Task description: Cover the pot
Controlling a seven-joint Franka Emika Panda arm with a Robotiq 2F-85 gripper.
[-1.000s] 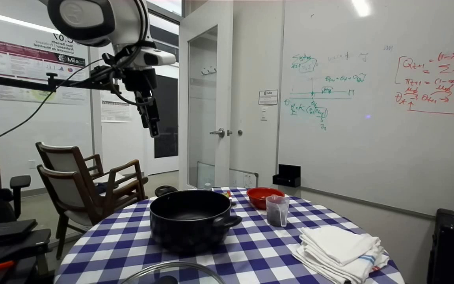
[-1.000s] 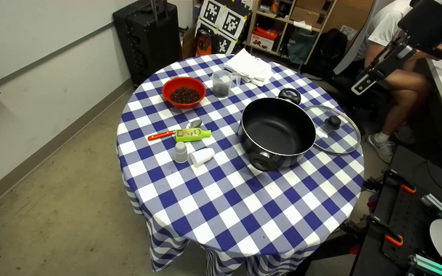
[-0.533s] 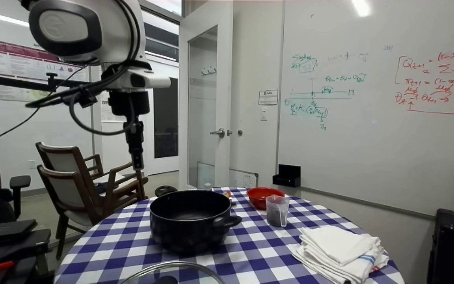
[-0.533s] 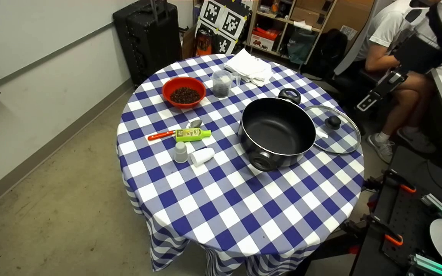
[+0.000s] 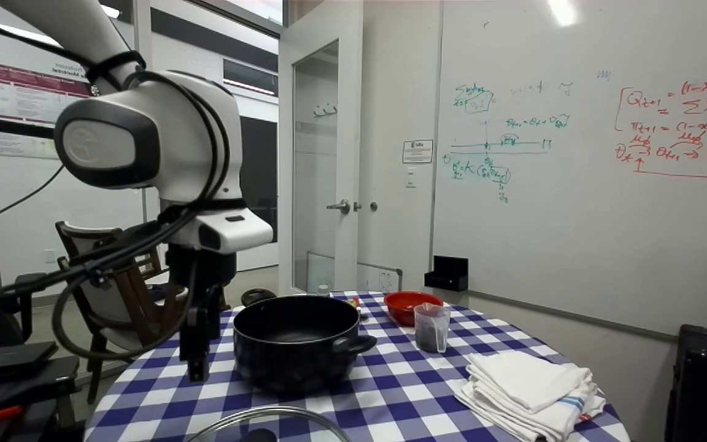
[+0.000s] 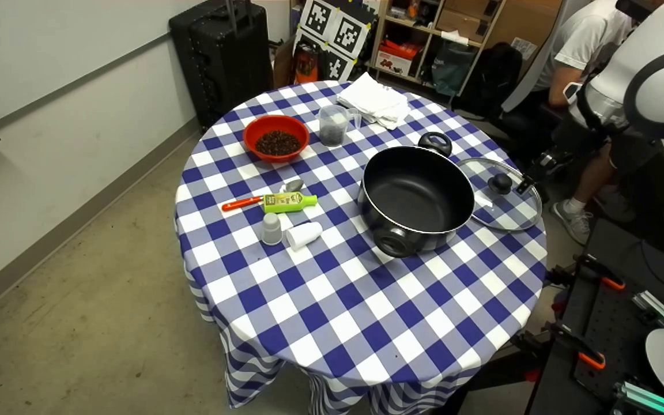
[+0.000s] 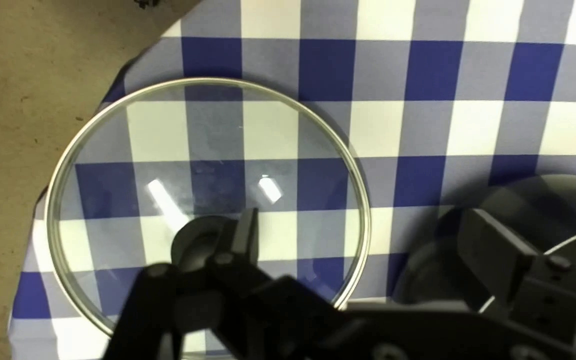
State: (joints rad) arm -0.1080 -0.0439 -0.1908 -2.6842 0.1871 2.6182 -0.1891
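The black pot (image 5: 286,362) stands uncovered on the checked tablecloth; its inside (image 6: 418,196) shows bare. In the wrist view the pot (image 7: 428,275) is at the right, partly behind a finger. The clear glass lid (image 6: 508,213) with a black knob (image 6: 500,184) lies on the table beside the pot, knob up. The lid (image 7: 218,127) fills the left of the wrist view. My gripper (image 7: 360,222) is open and empty above the lid. One finger (image 7: 244,235) partly hides the knob (image 7: 193,245). The gripper (image 5: 197,371) points down in an exterior view.
A red bowl (image 5: 405,316) of dark beans, a clear measuring cup (image 6: 333,129) and folded white cloths (image 6: 373,101) stand beyond the pot. A green bottle (image 6: 286,203), an orange-handled utensil (image 6: 242,204), a shaker (image 6: 272,231) and a tipped white cup (image 6: 304,235) are nearby.
The arm has come down from high above, and the gripper has moved from beside the table to over the lid, near its knob. The pot and lid have not moved.
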